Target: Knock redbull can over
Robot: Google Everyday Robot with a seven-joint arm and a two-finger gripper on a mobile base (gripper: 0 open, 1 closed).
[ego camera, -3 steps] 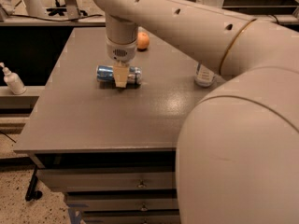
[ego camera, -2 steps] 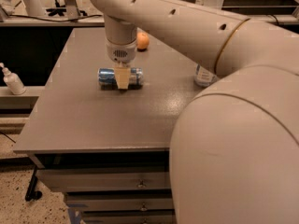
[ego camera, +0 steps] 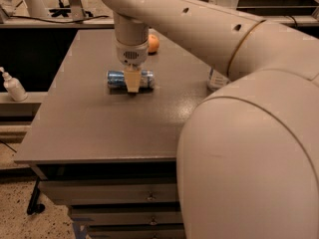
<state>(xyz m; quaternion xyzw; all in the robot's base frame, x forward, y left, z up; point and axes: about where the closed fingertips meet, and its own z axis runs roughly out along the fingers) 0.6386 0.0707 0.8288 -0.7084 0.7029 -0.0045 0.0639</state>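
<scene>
The redbull can [ego camera: 115, 78] lay flat on its side, far-middle of the surface [ego camera: 99, 128], apparently toppled as wanted, with the pincer [ego camera: 132, 85] low across it, open or closed I couldn't tell.

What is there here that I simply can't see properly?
All in the camera view:
- redbull can, lying on its side: middle covered by the claw hanging in front.
- bottle: mostly behind the robot's arm.
- orange ball: left edge behind that arm; fruit or toy, unclear.
</scene>
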